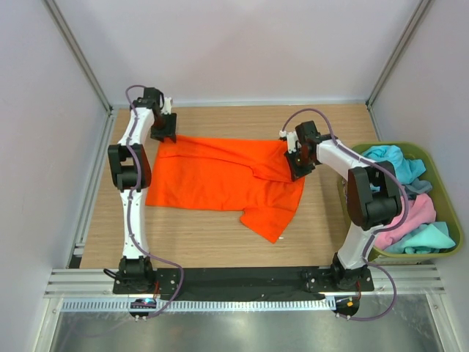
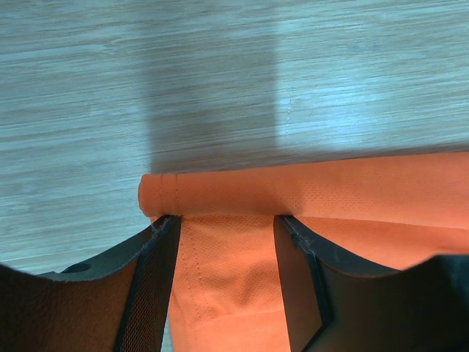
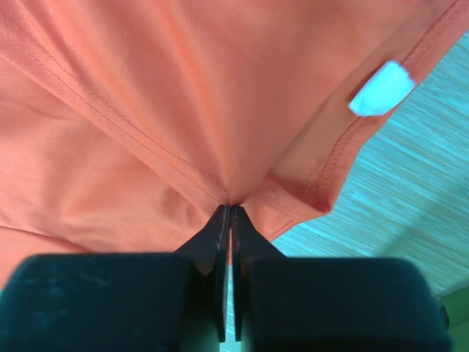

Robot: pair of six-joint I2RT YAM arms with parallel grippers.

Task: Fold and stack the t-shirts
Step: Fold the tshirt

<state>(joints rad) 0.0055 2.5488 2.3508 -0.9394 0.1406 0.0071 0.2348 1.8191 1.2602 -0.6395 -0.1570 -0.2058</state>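
The bright orange t-shirt (image 1: 220,180) lies spread on the wooden table, with one part trailing toward the near right. My left gripper (image 1: 165,136) is at its far-left corner. In the left wrist view its jaws (image 2: 227,220) stand wide apart over the cloth, and a rolled hem (image 2: 220,194) lies across the fingertips. My right gripper (image 1: 297,167) is at the shirt's right edge. In the right wrist view it (image 3: 231,209) is shut on a pinch of orange cloth (image 3: 146,95) by a seam. Turquoise (image 1: 392,161), grey (image 1: 418,187) and pink (image 1: 414,213) shirts lie in the bin.
An olive-green plastic bin (image 1: 453,213) stands at the table's right edge, close behind my right arm. Metal frame posts and white walls border the table on the left, back and right. Bare wood shows in front of the shirt.
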